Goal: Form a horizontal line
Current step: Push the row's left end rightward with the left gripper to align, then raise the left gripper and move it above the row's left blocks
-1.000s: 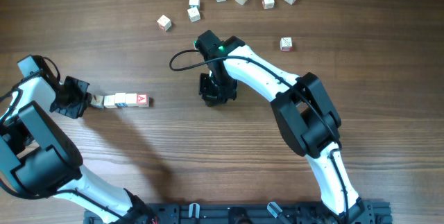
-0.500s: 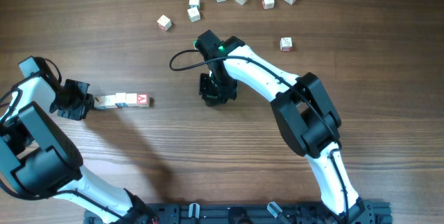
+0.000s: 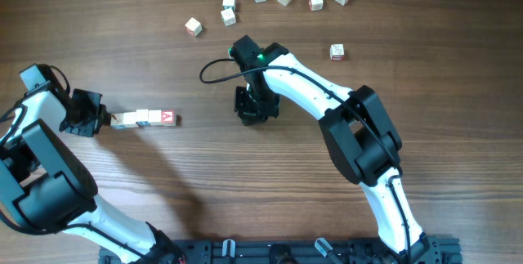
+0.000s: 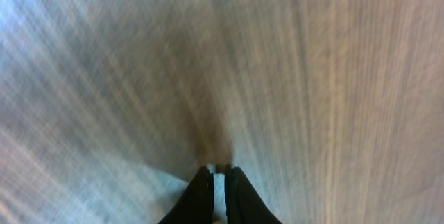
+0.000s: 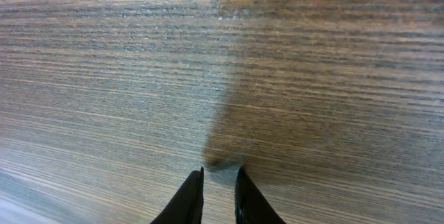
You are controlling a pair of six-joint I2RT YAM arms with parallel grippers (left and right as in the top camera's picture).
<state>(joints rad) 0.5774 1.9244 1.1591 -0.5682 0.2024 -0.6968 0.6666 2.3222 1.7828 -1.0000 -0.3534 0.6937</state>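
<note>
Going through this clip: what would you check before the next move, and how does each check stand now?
1. Line of letter cubes straight, cubes touching: ok.
2. Red "A" cube on the line's right end: ok.
3. Left hand free of the line's left end: cannot tell; it sits right at that end and its wrist view is blurred.
4. Right hand empty: ok; only bare table shows between its fingers.
5. Loose cubes apart from the line: ok; the nearest loose cube lies well away.
</note>
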